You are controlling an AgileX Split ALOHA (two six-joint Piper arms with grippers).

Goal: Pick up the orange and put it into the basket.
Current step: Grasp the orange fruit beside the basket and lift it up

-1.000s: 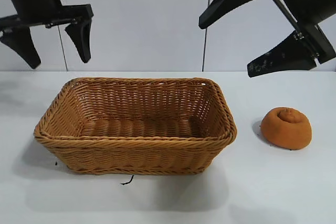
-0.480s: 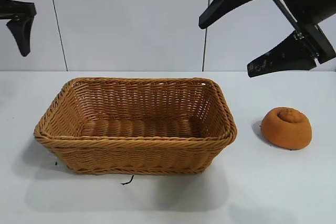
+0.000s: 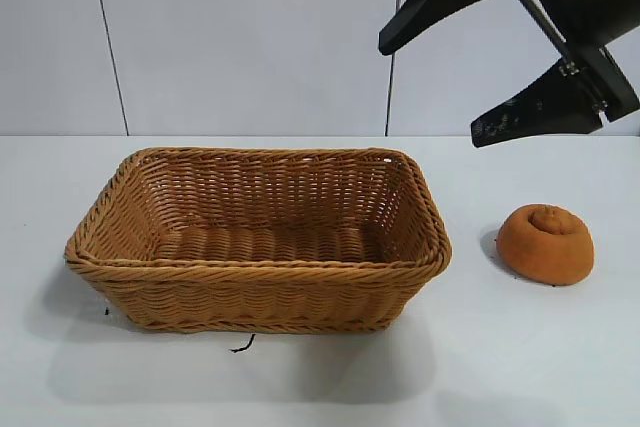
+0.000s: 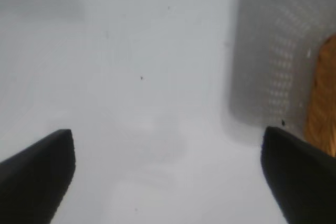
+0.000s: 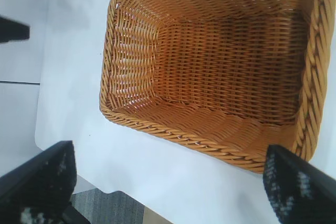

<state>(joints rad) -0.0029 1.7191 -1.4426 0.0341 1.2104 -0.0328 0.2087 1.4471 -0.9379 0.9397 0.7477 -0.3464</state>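
The orange [image 3: 545, 243], a domed brownish-orange lump with a swirl nub, lies on the white table to the right of the basket [image 3: 250, 297]. The wicker basket stands at mid-table and holds nothing. My right gripper [image 3: 430, 92] hangs open high above the gap between basket and orange, touching neither. In the right wrist view its gripper [image 5: 168, 182] frames the basket's [image 5: 131, 51] inside; the orange is out of that view. My left gripper [image 4: 168, 174] is open over bare table beside a basket [image 4: 323, 98] corner, and is out of the exterior view.
The white table [image 3: 520, 367] runs wide in front of and around the basket. A small dark thread [image 3: 242, 346] lies by the basket's front wall. In the right wrist view the table's edge [image 5: 113, 190] drops to grey floor [image 5: 115, 208].
The left arm has swung away to the left and left the exterior view. The right arm, basket and orange have not moved.
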